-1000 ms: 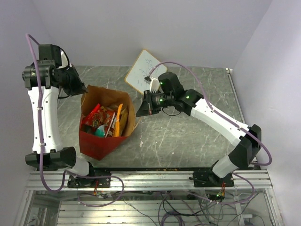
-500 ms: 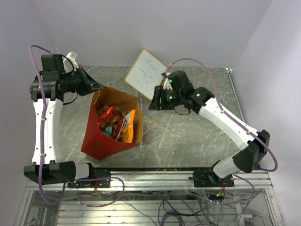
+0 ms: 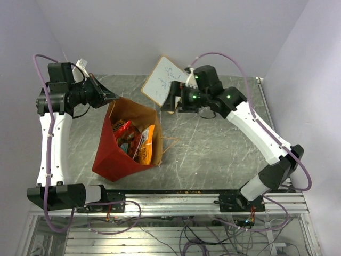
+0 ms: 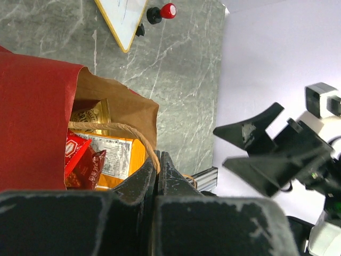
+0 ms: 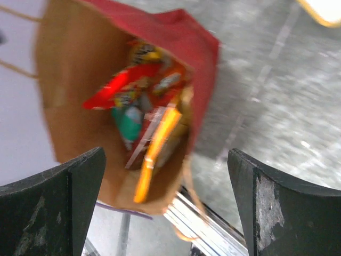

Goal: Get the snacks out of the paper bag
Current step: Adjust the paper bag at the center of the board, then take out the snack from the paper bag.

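Nearest the arm bases, the paper bag (image 3: 114, 157) stood on the table (image 3: 224, 154) just inside the near edge, leaning with its mouth tipped toward the far right. The snacks (image 3: 130, 141) were all inside it, a crumpled pile of red and orange packets with a teal one showing from the right wrist view; none lay on the table.

At the bag's far rim, the left gripper (image 3: 109, 97) was pinched fully closed on the tan loop handle (image 4: 114, 126), the strap running straight into its jaws. That hold most likely served to keep the bag up and its mouth spread for the other arm.

Farther right, the right gripper (image 3: 166, 104) hung above the table, apart from the bag, its jaws spread wide with nothing between them and its camera looking down into the opening. It seemed poised to reach in.

There was bare table to the bag's right for setting packets down. The tighter side lay behind: the whiteboard (image 3: 160, 80) stood tilted just past the right gripper, with a small bottle (image 4: 168, 10) beside it.
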Tool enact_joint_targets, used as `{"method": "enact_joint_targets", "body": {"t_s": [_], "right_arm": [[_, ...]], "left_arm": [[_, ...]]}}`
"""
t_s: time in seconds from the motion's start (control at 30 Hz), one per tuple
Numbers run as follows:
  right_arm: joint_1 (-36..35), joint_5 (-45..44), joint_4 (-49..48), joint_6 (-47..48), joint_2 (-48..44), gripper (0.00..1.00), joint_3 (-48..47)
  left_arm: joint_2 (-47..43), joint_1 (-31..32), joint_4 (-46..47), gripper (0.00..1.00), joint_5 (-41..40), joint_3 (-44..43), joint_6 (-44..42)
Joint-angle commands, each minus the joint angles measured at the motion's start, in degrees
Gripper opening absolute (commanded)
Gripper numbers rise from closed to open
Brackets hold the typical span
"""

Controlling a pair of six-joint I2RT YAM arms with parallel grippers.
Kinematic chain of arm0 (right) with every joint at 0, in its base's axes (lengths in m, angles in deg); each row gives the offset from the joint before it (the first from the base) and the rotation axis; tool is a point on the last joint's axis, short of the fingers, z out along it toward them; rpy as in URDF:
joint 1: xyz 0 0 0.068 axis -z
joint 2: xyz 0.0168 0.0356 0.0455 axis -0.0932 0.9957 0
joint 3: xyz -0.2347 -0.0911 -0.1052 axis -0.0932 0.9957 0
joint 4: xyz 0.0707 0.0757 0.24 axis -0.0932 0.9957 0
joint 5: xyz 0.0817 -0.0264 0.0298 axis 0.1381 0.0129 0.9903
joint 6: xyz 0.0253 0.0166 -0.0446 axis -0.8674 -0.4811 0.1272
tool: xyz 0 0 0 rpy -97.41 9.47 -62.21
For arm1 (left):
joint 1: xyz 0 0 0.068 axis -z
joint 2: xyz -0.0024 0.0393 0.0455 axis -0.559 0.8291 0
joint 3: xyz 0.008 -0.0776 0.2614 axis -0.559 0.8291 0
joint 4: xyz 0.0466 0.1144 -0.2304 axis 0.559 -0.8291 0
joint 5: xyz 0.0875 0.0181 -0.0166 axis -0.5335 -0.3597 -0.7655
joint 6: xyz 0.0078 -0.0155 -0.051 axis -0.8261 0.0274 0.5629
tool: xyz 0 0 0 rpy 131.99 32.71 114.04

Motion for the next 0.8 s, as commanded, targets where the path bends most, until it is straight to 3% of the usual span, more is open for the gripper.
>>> {"method": "enact_joint_targets", "body": {"t_s": [0.0,0.1,0.2,0.4,0.53,0.77], "right_arm": [[-8.4,-5.8,0.0,-3.9,5.1,0.95,-8.7],[-12.4,-7.3,0.9,-5.8,8.1,0.9,-8.4],[-13.2,-2.9,2.2,-6.3,10.4,0.74,-7.3],[-15.4,0.4,0.1,-8.5,11.6,0.73,-1.9],[-17.7,2.8,-5.2,-11.2,12.3,0.61,3.5],[-20.2,4.1,-1.8,-10.5,18.1,0.39,-3.1]], "left_arm": [[-0.4,-0.3,2.3,0.07,1.9,-0.8,1.3],[-0.1,-0.2,1.1,0.07,1.1,-1.1,0.6],[-0.2,-0.3,1.2,0.07,0.9,-0.5,1.4],[-0.1,-0.3,-1.9,0.07,1.0,1.0,0.9],[0.0,-0.3,-4.7,0.07,0.2,1.0,-1.0],[-1.0,-0.3,-4.5,0.07,1.5,1.9,0.1]]}}
